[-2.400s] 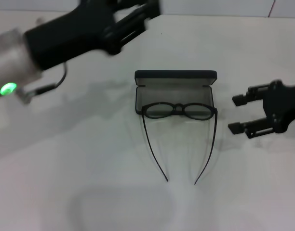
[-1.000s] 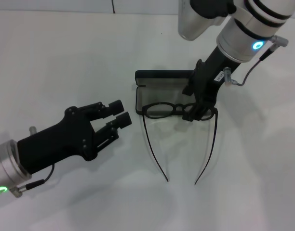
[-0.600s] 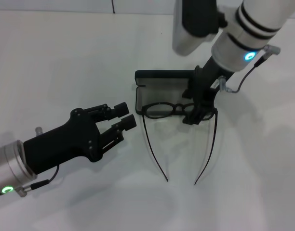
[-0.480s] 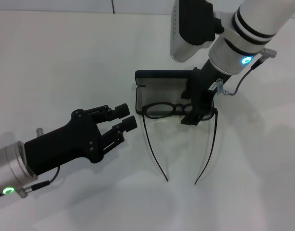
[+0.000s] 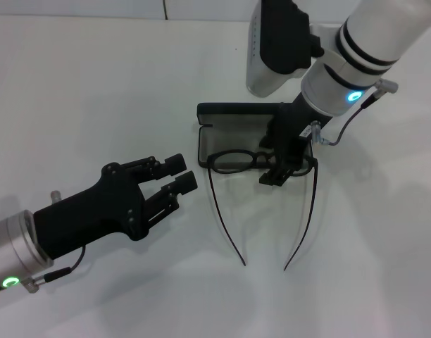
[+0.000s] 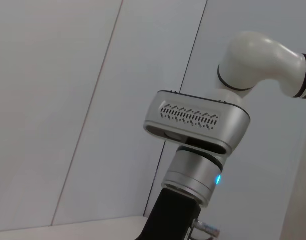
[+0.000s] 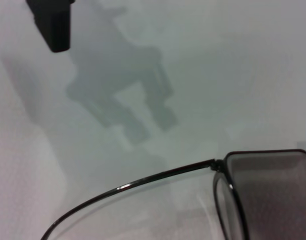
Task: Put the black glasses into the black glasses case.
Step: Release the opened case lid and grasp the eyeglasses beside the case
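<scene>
Glasses (image 5: 258, 160) rest on the open case's (image 5: 229, 110) front edge; we see right gripper (image 5: 282, 167) open over their right lens for lifting in, left gripper (image 5: 179, 173) spread nearby.

surface: white tabletop (image 5: 96, 91), plain and matte | backdrop: pale wall panels (image 6: 68, 100) with thin dark vertical seams | shading: soft grey shadows on the tabletop in the right wrist view

The case (image 5: 233, 113) is set open mid-worktop (image 5: 96, 84); the glasses (image 5: 258, 160) are laid across its near edge, temples stretched toward the robot. The right tool (image 5: 284, 166) is placed over the right lens, the left tool (image 5: 175, 172) left of the glasses, apart.
</scene>
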Available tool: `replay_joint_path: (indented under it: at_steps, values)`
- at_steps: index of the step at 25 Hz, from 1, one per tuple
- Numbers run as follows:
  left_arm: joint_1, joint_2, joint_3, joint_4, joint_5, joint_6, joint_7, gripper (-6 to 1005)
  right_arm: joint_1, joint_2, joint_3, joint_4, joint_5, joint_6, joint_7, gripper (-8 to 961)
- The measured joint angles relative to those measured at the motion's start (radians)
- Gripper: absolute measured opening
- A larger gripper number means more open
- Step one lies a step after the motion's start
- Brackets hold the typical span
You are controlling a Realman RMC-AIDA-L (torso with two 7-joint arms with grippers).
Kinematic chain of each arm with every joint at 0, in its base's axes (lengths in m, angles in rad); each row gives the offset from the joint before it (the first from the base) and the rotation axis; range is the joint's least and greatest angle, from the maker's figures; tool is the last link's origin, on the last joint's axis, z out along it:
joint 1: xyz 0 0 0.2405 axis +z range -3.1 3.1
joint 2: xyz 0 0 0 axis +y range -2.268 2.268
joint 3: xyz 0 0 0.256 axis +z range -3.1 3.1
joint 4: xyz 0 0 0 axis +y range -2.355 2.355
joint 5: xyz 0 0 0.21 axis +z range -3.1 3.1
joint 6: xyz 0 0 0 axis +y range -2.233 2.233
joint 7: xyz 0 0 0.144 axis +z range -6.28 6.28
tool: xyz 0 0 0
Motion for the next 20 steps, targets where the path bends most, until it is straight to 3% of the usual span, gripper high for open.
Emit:
replay_joint_path:
  at_steps: [15,20]
  values:
    - [0.008,0.0,0.005,0.0,0.0,0.0,0.003,320,-0.017,0.0,-0.047,0.007,0.064,0.024,-0.001,538]
    - [0.009,0.0,0.006,0.0,0.0,0.0,0.003,320,-0.024,0.0,-0.047,-0.003,0.065,0.028,-0.001,337]
